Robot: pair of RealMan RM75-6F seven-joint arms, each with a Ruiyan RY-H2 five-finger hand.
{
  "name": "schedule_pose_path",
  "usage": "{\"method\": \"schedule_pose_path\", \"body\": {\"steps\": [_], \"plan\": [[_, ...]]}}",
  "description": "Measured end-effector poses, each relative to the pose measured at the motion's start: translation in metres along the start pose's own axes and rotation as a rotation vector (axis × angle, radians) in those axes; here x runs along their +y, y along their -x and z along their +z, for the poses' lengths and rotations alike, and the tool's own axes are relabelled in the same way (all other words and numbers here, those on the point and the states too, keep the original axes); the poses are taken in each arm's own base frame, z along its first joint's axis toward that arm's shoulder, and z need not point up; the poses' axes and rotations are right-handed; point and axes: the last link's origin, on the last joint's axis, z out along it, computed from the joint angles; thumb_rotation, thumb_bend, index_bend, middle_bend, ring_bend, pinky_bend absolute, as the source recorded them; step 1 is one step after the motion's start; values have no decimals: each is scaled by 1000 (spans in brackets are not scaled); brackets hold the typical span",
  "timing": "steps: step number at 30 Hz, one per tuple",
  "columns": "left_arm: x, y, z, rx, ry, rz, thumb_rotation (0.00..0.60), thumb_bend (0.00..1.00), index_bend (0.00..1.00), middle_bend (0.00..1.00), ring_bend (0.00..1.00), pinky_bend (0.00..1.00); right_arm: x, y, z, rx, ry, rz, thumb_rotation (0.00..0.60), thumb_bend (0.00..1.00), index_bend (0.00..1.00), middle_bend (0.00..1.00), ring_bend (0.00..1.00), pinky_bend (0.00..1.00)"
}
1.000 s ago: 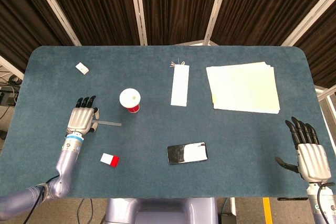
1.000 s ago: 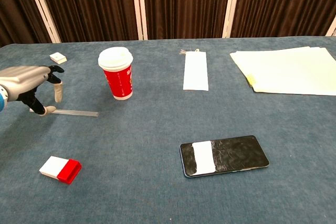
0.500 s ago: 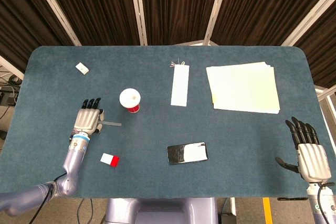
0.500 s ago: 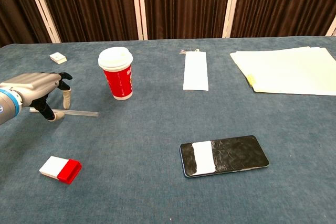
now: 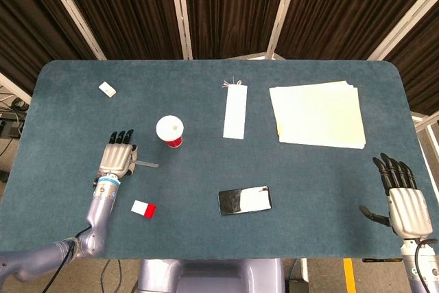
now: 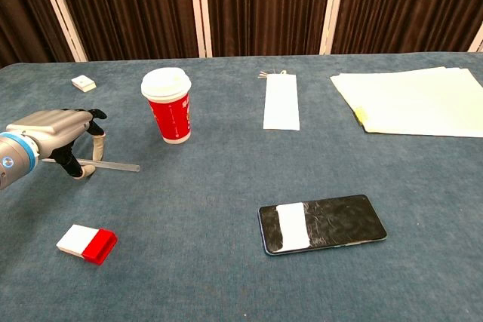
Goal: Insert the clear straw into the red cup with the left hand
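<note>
Closing left hand on clear straw

Item count on the worktop:
- 1 red cup with a white lid
- 1 clear straw
- 1 phone, screen cracked
- 1 stack of pale yellow paper; sheet count can't be read
- 1 long white paper sleeve
- 1 small white block, far left corner area
- 1 small red-and-white block, near edge
- 2 robot hands: left hand, right hand

That makes 7 loose items plus 2 hands.
</note>
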Motion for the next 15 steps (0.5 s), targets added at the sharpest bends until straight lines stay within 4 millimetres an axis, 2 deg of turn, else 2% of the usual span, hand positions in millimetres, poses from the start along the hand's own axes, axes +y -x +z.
{"method": "schedule_pose_path", "body": {"steps": [9,15], "plan": [[3,-3,-4,16,12,-22,600,441,559,22,0,0,0,0,0,1,-3,3,600,126,0,0,0,0],[5,-21,-12,62,37,-97,600,440,559,27,0,0,0,0,0,0,-3,0,600,125,0,0,0,0]]}}
